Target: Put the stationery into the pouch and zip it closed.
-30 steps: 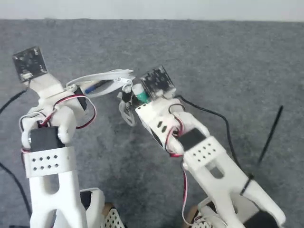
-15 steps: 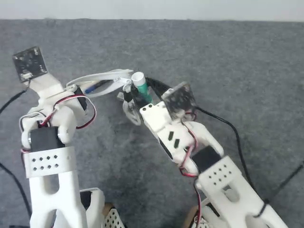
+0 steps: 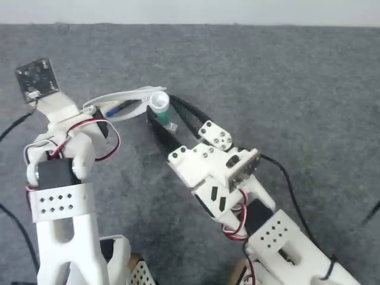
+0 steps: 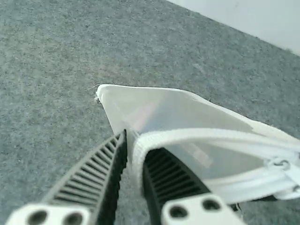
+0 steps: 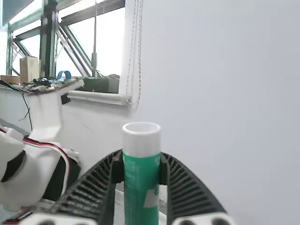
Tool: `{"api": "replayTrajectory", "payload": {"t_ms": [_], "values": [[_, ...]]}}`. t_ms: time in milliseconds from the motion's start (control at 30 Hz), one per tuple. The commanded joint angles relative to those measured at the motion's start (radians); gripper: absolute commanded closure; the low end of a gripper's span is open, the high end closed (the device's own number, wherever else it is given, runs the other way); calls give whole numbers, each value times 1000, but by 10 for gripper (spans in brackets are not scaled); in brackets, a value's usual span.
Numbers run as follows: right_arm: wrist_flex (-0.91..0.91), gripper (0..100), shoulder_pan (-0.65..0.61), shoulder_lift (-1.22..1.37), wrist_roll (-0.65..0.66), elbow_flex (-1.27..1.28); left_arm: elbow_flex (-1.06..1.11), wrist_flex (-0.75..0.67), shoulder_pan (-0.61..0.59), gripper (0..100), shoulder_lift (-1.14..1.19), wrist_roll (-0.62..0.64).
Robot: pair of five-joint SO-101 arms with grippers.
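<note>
Two arms lean over the grey surface point(image 3: 285, 77). Left jaws are nearly shut, pinching the zipper rim of the translucent pouch point(image 4: 187, 117). Right jaws clamp a green glue stick point(image 5: 140, 178) lengthwise, its white cap pointing away from the wrist, just beside the pouch's open mouth

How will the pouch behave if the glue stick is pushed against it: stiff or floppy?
Probably floppy: the pouch looks like thin translucent sheet, and its rim bends where the left gripper pinches it. Held at one edge, it may swing or fold under the glue stick. It seems light, so a push could shift it easily.
</note>
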Motion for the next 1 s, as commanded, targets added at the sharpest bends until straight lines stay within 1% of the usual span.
{"api": "replayTrajectory", "payload": {"t_ms": [0, 100, 233, 433, 600, 733, 800, 967], "values": [[-116, 992, -39, 76, -2, -23, -45, -6, 11, 988, -41, -8], [-188, 992, -70, 186, -2, -71, -45, -5, 11, 988, -40, -8], [-282, 992, -71, 358, -2, -170, -44, -2, 11, 988, -40, -8], [-507, 992, -70, 631, 2, -250, -42, 0, 8, 988, -38, -8], [-673, 992, -56, 829, 83, -269, -27, -6, 9, 988, -43, -8], [-852, 992, -50, 944, 92, -265, -25, -6, 8, 988, -43, -8], [-883, 992, -48, 987, 92, -264, -25, -6, 5, 988, -43, -8], [-855, 992, -51, 1055, 92, -264, -24, -6, 5, 988, -43, -8]]}}
